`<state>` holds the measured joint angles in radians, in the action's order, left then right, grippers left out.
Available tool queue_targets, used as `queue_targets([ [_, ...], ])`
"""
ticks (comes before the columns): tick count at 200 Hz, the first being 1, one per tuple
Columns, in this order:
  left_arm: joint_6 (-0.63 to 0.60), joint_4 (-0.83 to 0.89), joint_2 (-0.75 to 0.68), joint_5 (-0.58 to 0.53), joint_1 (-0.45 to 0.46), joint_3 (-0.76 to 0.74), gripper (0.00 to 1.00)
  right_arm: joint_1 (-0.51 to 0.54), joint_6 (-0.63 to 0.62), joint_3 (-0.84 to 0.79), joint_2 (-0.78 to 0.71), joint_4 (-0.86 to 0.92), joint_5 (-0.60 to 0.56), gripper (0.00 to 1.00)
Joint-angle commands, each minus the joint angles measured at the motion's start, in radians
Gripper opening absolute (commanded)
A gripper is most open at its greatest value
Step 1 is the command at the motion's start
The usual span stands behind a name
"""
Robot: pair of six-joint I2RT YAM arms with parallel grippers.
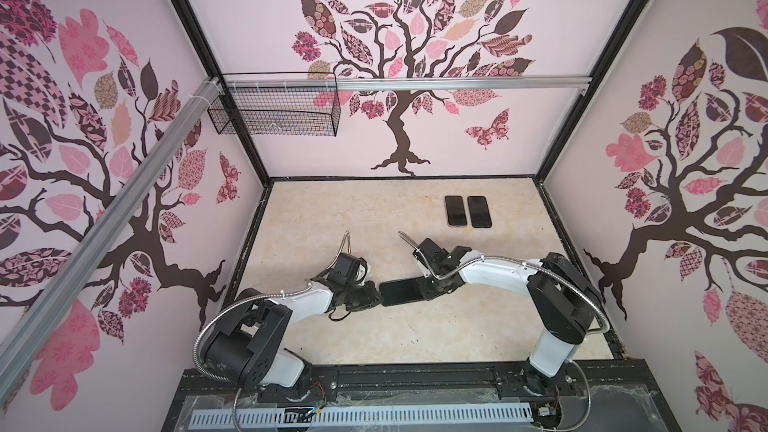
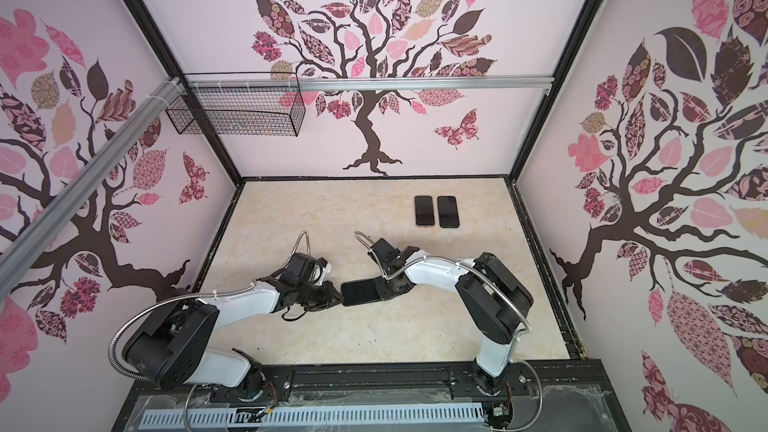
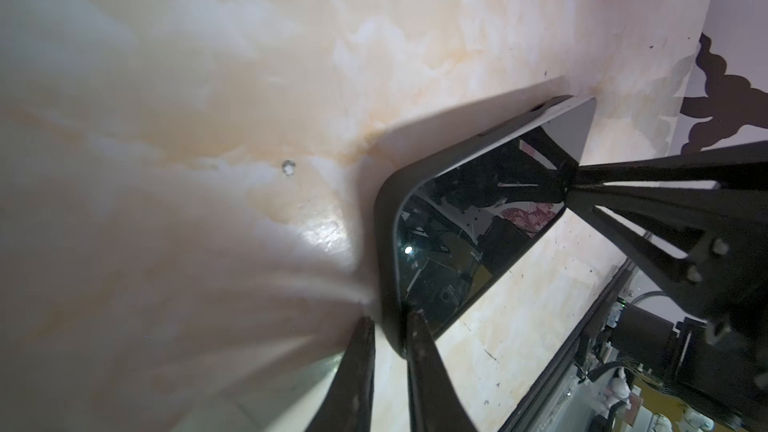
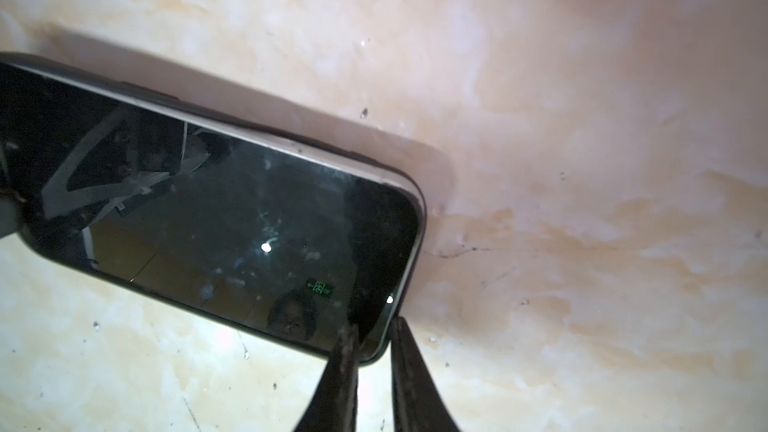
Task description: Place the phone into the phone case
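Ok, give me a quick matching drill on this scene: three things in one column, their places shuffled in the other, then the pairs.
Things:
1. held phone
2. two spare phones
3. wire basket

Places:
A. hanging from the metal rail
B. flat, side by side, far on the table
C. pinched at opposite ends by the left gripper and right gripper

Pairs: 1-C, 2-B, 3-A
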<state>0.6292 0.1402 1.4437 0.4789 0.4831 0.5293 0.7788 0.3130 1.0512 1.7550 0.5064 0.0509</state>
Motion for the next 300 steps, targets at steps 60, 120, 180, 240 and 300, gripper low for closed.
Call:
queue_targets([
  [60, -0.028, 0.063, -0.040, -0.002, -0.053, 0.105, 0.33, -0.174, -0.073, 0.012, -0.146, -0.020, 0.292, 0.27],
  [120, -0.038, 0.048, 0.037, 0.044, -0.075, 0.164, 0.30, -0.251, -0.075, 0.007, -0.109, -0.095, 0.412, 0.25],
  [180, -0.028, 0.056, 0.080, 0.031, -0.075, 0.169, 0.24, -0.252, -0.079, 0.012, -0.034, -0.108, 0.397, 0.24],
  [240, -0.027, 0.055, 0.115, 0.023, -0.075, 0.168, 0.19, -0.252, -0.090, 0.014, 0.020, -0.101, 0.382, 0.22],
  [300, -0.032, 0.038, 0.136, 0.026, -0.074, 0.161, 0.14, -0.253, -0.088, 0.016, 0.069, -0.117, 0.397, 0.19],
])
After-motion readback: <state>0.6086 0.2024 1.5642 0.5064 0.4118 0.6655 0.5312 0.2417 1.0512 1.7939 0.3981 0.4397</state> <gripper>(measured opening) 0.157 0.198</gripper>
